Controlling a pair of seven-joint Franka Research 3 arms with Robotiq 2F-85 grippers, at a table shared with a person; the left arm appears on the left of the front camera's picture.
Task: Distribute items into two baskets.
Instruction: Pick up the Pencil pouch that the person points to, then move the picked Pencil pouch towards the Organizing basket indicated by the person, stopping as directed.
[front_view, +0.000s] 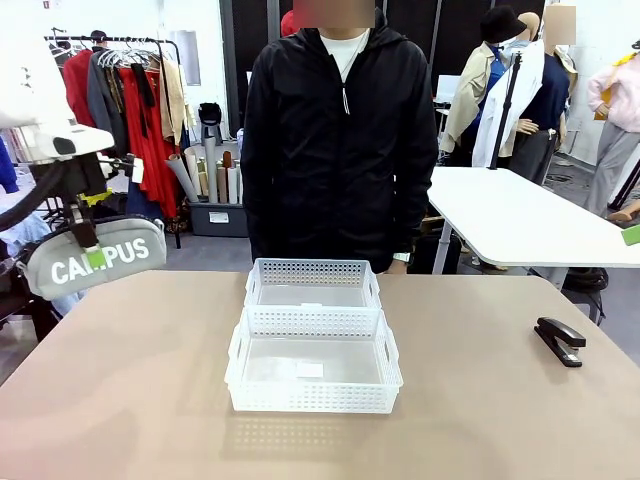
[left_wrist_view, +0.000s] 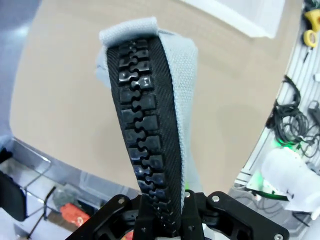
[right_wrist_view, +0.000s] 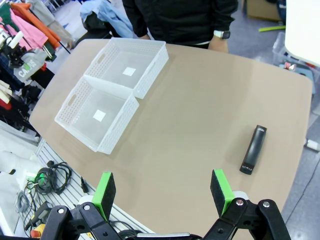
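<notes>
**Pouch is in the air, both baskets empty: carry step underway**

The left jaws are shut tight on the grey fabric zip pouch with the white "CAMPUS" lettering (front_view: 128, 251). In the left wrist view they pinch it right on the black zipper edge, and the rest of the pouch sticks out past them with the tan table (front_view: 130, 400) far below. From the front, the pouch hangs clear of the table, out by its left edge, lettering facing the camera and a bit tilted. It's well apart from the baskets.

The right jaws are spread wide with nothing between them, hovering high over the robot's side of the table. The small black stapler (right_wrist_view: 253, 149) lies flat on the table ahead of them, off on the right side, with nothing touching it.

In the middle sit the two white perforated plastic baskets, the near one (front_view: 313, 398) and the far one (front_view: 313, 270), touching end to end. Both look empty. A person in a black jacket (front_view: 340, 130) stands behind the far one.

My read is that this is item one in transit, with nothing dropped off yet. The next move is probably to swing the pouch right until it's over one of the baskets and bring it down. It looks like a snug fit, so the long side should line up with the basket before the jaws open. After that the stapler is the obvious job for the right arm, going into the other basket.
</notes>
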